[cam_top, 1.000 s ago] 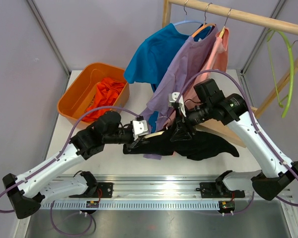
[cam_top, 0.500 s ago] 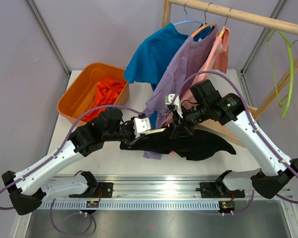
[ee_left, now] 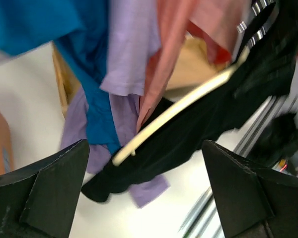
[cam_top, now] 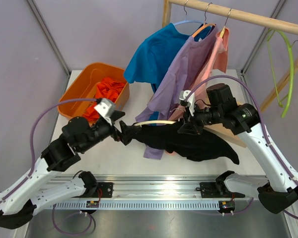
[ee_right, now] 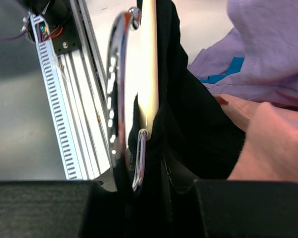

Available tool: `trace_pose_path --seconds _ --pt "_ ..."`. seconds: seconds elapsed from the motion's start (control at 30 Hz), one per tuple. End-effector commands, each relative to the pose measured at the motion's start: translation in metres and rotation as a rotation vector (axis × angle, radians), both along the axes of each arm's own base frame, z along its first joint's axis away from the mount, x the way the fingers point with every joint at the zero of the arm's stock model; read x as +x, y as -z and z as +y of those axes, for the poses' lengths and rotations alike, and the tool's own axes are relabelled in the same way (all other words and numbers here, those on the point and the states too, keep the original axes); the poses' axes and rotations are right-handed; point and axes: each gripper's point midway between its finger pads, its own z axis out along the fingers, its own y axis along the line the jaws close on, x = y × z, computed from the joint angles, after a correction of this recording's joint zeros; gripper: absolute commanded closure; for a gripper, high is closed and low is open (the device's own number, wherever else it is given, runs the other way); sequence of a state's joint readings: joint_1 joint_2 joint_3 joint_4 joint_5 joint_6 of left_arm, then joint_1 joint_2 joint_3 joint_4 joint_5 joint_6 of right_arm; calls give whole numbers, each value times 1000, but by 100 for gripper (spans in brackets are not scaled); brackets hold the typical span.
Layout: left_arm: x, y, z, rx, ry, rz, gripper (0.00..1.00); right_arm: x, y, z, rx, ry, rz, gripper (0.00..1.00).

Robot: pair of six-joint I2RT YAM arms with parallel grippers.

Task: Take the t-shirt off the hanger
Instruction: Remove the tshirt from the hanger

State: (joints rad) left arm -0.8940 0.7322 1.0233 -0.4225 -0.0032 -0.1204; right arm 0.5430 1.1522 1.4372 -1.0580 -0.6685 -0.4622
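Observation:
A black t-shirt point(cam_top: 198, 143) hangs over a cream hanger point(cam_top: 154, 122) well above the table. My right gripper point(cam_top: 189, 124) is shut on the hanger at its neck. In the right wrist view the hanger point(ee_right: 149, 74), its metal hook point(ee_right: 115, 99) and the black t-shirt point(ee_right: 193, 124) run into my right gripper point(ee_right: 144, 191). My left gripper point(cam_top: 128, 133) stands open just left of the shirt's left end and holds nothing. In the left wrist view the hanger point(ee_left: 184, 104) and the t-shirt point(ee_left: 198, 134) lie beyond my left gripper point(ee_left: 144, 146), whose fingers point(ee_left: 44, 191) are spread wide.
An orange bin point(cam_top: 74, 96) holding orange-red cloth point(cam_top: 107, 91) sits at the back left. Blue point(cam_top: 151, 54), purple point(cam_top: 184, 69) and pink point(cam_top: 216, 57) shirts hang from the wooden rail point(cam_top: 248, 17), their hems just behind the black shirt. A green hanger point(cam_top: 288, 64) hangs at the far right.
My left gripper has opened, let go of the left end of the hanger and shirt, and pulled back to the left. My right gripper has shifted slightly right with the hanger.

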Motion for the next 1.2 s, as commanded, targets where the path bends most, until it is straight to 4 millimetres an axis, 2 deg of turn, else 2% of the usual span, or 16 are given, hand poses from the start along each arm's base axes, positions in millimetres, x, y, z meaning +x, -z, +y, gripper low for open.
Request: trace_pose_path --seconds 0.0,0.07,0.1,0.13,0.2,0.3,0.43,0.6,0.73,0.97,1.03,1.07,1.17 --pt "17 9 26 -215 -304 265 1 15 -18 2 83 87 -63 100" --pt "15 24 28 -257 -358 370 1 18 -17 2 88 107 -64 100" --pt "13 42 27 -294 -402 478 1 20 -17 2 86 118 -64 100" --pt "13 49 26 -311 -429 527 2 21 -18 2 90 124 -69 100" --pt "15 69 27 -342 -518 643 7 22 -18 1 91 135 -71 100" --pt "18 84 20 -374 -573 742 16 24 -17 1 89 145 -76 100" --pt "26 86 10 -411 -584 764 19 23 -15 1 92 142 -70 100" --pt "44 78 6 -502 -605 772 20 19 -12 4 97 121 -51 100" --pt "58 87 -2 -527 -614 814 23 17 -11 6 103 110 -37 100" --pt "65 104 -16 -513 -605 890 42 17 -14 5 108 109 -45 100" --pt "67 105 -14 -512 -616 884 44 16 -13 5 107 109 -44 100" --pt "68 107 -12 -503 -628 879 50 16 -13 5 109 108 -44 100" --pt "73 109 -6 -487 -660 853 52 16 -15 6 113 105 -44 100"
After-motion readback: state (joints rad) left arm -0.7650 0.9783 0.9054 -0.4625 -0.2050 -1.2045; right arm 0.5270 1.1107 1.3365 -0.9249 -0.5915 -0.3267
